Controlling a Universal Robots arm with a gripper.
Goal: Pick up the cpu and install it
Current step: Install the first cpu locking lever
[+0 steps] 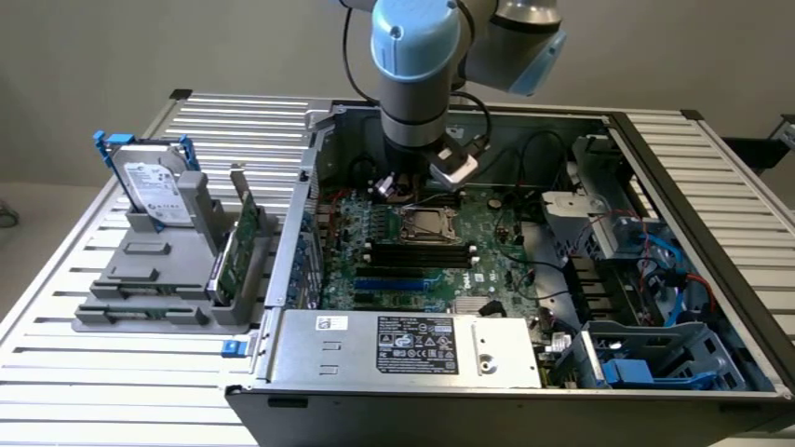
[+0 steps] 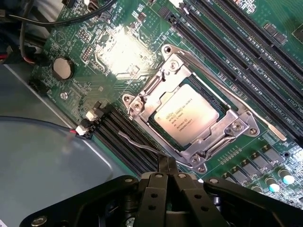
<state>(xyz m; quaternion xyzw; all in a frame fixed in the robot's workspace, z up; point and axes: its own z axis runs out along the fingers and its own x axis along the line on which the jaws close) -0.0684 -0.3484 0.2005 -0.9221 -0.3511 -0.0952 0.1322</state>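
The cpu (image 2: 187, 118) is a small flat square with a silvery metal top bearing fine printed lettering and a thin tan rim showing at its edge. It lies flat in the socket on the motherboard (image 2: 118, 61), inside the open case (image 1: 695, 233), with a bright metal frame (image 2: 213, 137) bordering it on all sides. A thin wire lever (image 2: 142, 144) runs alongside the frame, and another lies along its far side.

The fingers (image 2: 163, 165) are pressed together with nothing between them, poised above the board just beside the socket and apart from the chip. In the exterior view the arm (image 1: 416, 65) reaches down into the case over the same spot.

Black memory slots (image 2: 222, 52) flank the socket on both sides, and a coin battery (image 2: 62, 68) sits further off. A black cable with a bit of red lies near the white latches of the lower slots. Outside the case, on the slatted desk (image 1: 50, 363), a grey holder (image 1: 143, 279) carries a hard drive (image 1: 155, 191) and a green card (image 1: 238, 242), both upright.
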